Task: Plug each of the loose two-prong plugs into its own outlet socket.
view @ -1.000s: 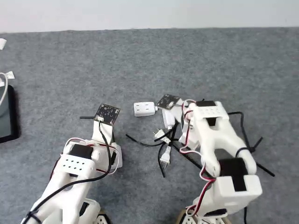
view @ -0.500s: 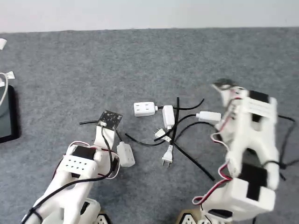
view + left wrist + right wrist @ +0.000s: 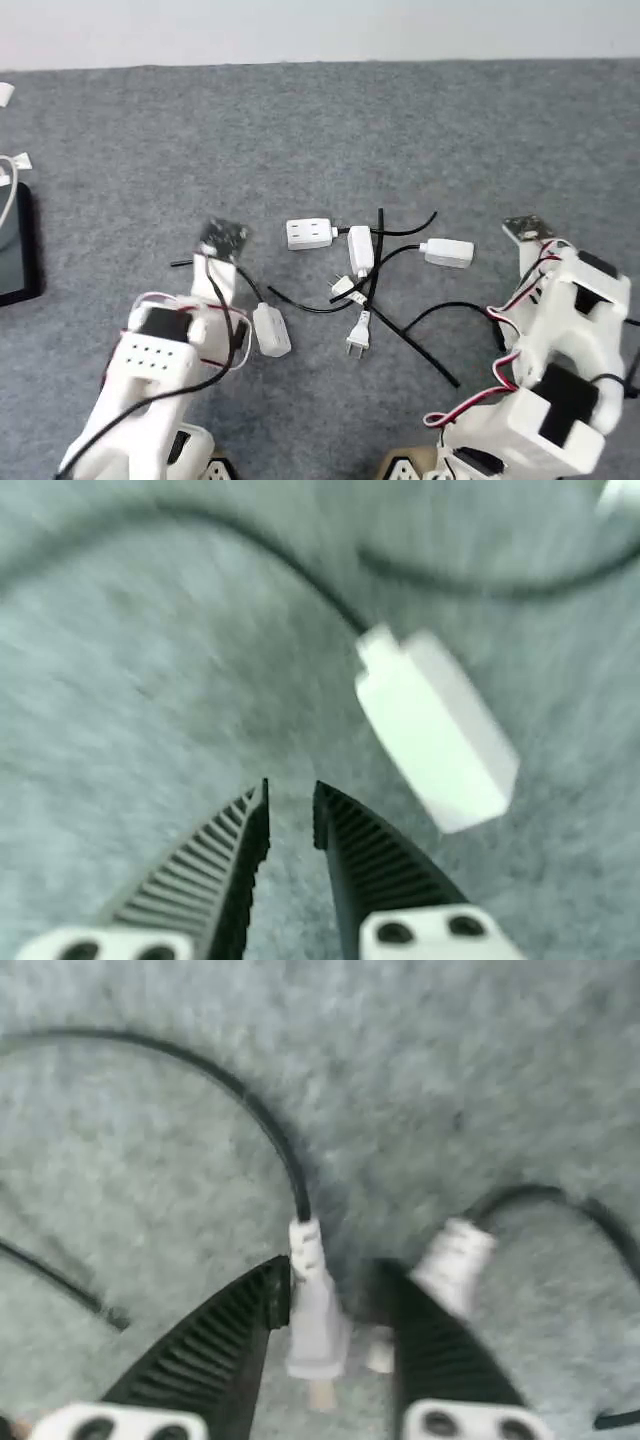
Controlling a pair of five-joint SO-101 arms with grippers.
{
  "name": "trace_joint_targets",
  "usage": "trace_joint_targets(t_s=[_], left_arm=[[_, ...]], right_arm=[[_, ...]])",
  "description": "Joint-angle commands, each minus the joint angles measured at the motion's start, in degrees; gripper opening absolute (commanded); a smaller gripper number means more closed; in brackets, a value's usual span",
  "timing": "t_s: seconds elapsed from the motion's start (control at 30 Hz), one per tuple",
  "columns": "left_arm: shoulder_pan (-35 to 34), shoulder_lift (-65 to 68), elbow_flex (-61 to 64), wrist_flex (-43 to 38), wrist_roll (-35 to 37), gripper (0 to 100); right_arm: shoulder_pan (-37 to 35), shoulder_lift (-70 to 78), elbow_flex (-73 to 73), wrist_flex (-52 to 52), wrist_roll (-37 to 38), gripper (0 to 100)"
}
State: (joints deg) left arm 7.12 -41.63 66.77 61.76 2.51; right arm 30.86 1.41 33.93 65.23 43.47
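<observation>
A white outlet socket (image 3: 270, 330) on a black cord lies beside my left arm; in the left wrist view the socket (image 3: 435, 730) sits just ahead and to one side of my left gripper (image 3: 290, 795), whose fingers stand a narrow gap apart with nothing between them. My right gripper (image 3: 335, 1280) is partly open around a white plug (image 3: 315, 1325) with a black cord; a second plug (image 3: 455, 1255) presses against the outside of one finger. In the middle of the mat lie three more sockets (image 3: 310, 233) (image 3: 360, 250) (image 3: 448, 252) and two loose plugs (image 3: 345, 290) (image 3: 357, 340).
Black cords (image 3: 420, 350) tangle across the centre of the grey mat and loop toward my right arm (image 3: 560, 330). A black device (image 3: 15, 250) with a white cable sits at the left edge. The mat's far half is open.
My right arm swung from over the plug cluster out to the right, dragging a cord with it. The socket beside my left arm was already in view.
</observation>
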Motion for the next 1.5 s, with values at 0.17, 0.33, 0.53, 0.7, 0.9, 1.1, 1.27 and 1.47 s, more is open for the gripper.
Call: trace_joint_targets(t_s=[0.17, 0.33, 0.53, 0.7, 0.9, 1.1, 1.27, 1.47], left_arm=[[9.9, -22.9, -13.2, 13.7, 1.6, 4], [15.9, -13.7, -8.2, 2.7, 10.5, 4], [20.2, 4.7, -4.4, -12.6, 15.5, 4], [14.2, 18.3, -4.6, -17.9, 15.4, 3], [7.7, 21.3, -7.0, -11.5, 15.2, 1], [7.4, 21.2, -6.3, -11.0, 15.1, 1], [7.4, 21.2, -6.1, -11.0, 15.1, 1], [6.9, 19.9, -6.5, -11.0, 13.9, 1]], right_arm=[[4.2, -3.0, -7.3, 2.5, -2.3, 4.9], [7.3, -3.0, -8.4, 3.6, -2.2, 0.9], [7.3, -3.0, -8.5, 4.1, -0.8, 0.9], [8.7, -3.0, -8.5, 4.0, -0.2, 0.9], [8.6, -3.0, -8.5, 3.6, -0.4, 0.9], [8.5, -3.1, -10.5, 4.1, -0.7, 0.9], [8.1, -8.2, -11.0, 7.1, -2.1, 0.9], [5.6, -17.1, -10.9, 13.2, -2.6, 0.9]])
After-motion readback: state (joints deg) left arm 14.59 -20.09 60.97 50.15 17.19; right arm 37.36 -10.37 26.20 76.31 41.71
